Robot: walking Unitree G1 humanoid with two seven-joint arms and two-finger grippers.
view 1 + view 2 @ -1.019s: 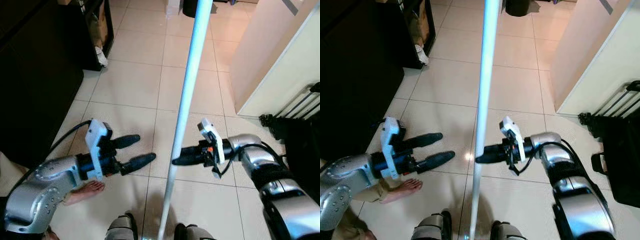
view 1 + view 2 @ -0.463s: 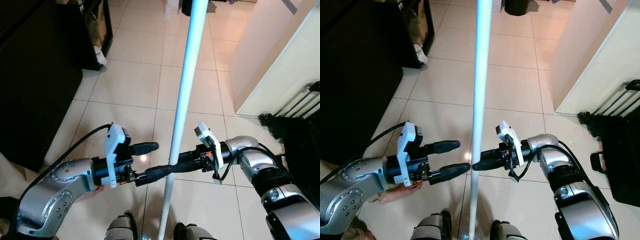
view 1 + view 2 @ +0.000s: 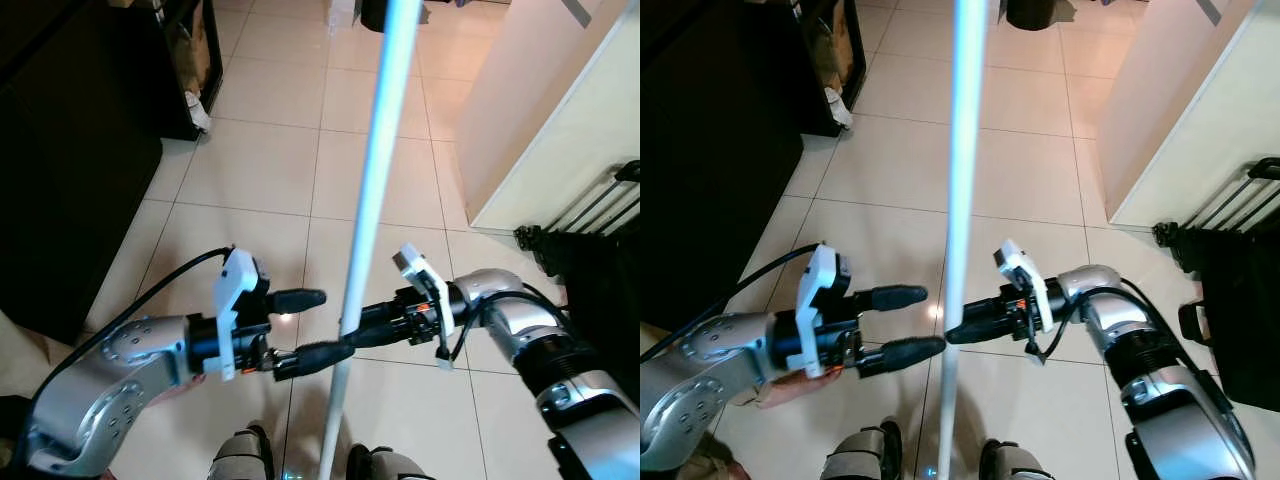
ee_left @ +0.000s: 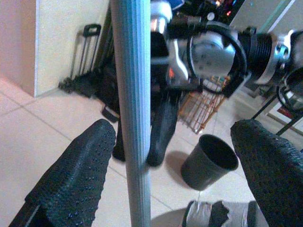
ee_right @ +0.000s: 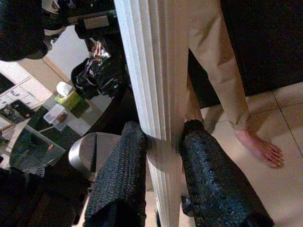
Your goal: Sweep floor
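Pale blue broom handle (image 3: pixel 372 190), ribbed and upright, rising from between the robot's feet over the tiled floor (image 3: pixel 270 150). From the head: right gripper (image 3: pixel 352 335) clamped on it, left gripper (image 3: pixel 918 322) spread wide just beside it. From the left wrist: handle (image 4: pixel 132 118) nearer one finger, off centre, so closing now could well knock it askew. From the right wrist: both fingers (image 5: pixel 118 175) pressed against the ribs, a person's bare foot (image 5: pixel 258 146) behind.

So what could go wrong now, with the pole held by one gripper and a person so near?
Only the right gripper clamps the broom pole; the left gripper is open beside it, so the pole may tilt or slip. A person's bare foot is close, so a sweep might hit it.
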